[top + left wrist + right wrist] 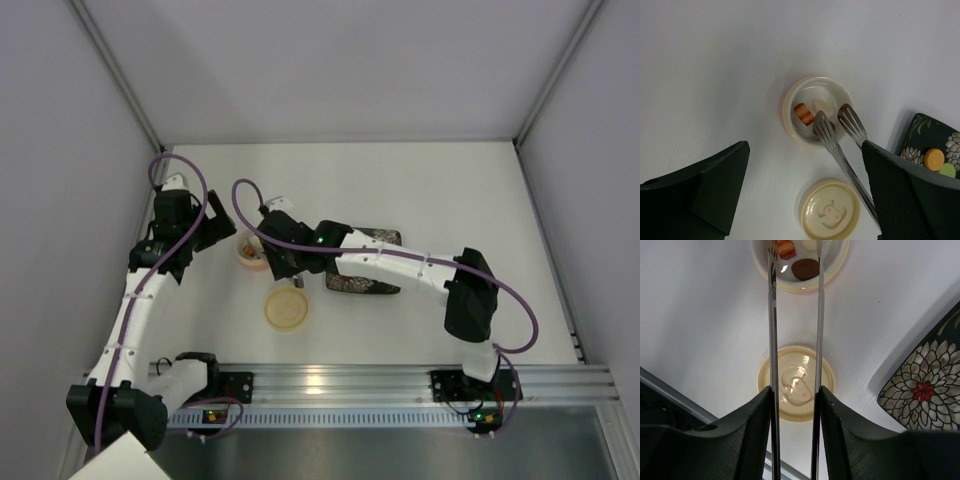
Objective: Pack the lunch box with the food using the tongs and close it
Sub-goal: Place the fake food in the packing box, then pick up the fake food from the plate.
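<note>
Your right gripper point(796, 397) clamps slim shiny steel tongs point(826, 132) by both arms. Slotted flat tips sit over lunch box point(810, 90): round glossy tub, cream rim, white inside, on matte white table point(715, 60) near black floral plate point(920, 400). Inside: striped orange piece point(803, 114), cream piece point(822, 105), brown round point(805, 269). Flat cream lid point(830, 209) bears faint pink-dotted figure, no legible writing. Your left gripper point(805, 150): fingers spread wide, empty.

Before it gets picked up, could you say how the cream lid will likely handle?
The lid looks thin and stiff, so probably light. Lying flat on the table, it would likely slide, not roll, and offers little edge to pinch.
</note>
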`<state>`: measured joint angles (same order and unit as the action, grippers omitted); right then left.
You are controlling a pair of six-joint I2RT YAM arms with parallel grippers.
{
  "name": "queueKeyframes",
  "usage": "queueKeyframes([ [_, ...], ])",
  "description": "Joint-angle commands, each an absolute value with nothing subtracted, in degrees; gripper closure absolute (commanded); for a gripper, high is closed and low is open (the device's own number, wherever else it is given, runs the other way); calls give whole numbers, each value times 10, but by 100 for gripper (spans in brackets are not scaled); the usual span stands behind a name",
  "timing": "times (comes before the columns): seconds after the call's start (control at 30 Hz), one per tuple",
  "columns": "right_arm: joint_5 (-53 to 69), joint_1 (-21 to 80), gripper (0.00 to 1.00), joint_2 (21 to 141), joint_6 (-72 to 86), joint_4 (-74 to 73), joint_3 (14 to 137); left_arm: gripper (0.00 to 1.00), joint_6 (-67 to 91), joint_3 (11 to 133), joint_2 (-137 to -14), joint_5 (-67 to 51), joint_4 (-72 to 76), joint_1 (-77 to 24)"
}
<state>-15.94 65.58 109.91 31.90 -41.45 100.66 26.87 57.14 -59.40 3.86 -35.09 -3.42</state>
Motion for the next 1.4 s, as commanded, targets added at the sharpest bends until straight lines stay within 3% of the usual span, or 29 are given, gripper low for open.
queueKeyframes([
  [0.0, -174, 663, 59, 1088, 311, -400, 1040, 1, 263, 567, -585, 39, -329, -31],
  [0.23, -219, 661, 57, 1041, 313, -418, 1016, 1, 262, 567, -583, 40, -330, -31],
  [0.8, -301, 597, 51, 711, 372, -418, 655, 1, 263, 568, -580, 33, -329, -31],
  [1.37, -266, 537, 47, 689, 375, -367, 528, 1, 261, 567, -576, 27, -327, -31],
])
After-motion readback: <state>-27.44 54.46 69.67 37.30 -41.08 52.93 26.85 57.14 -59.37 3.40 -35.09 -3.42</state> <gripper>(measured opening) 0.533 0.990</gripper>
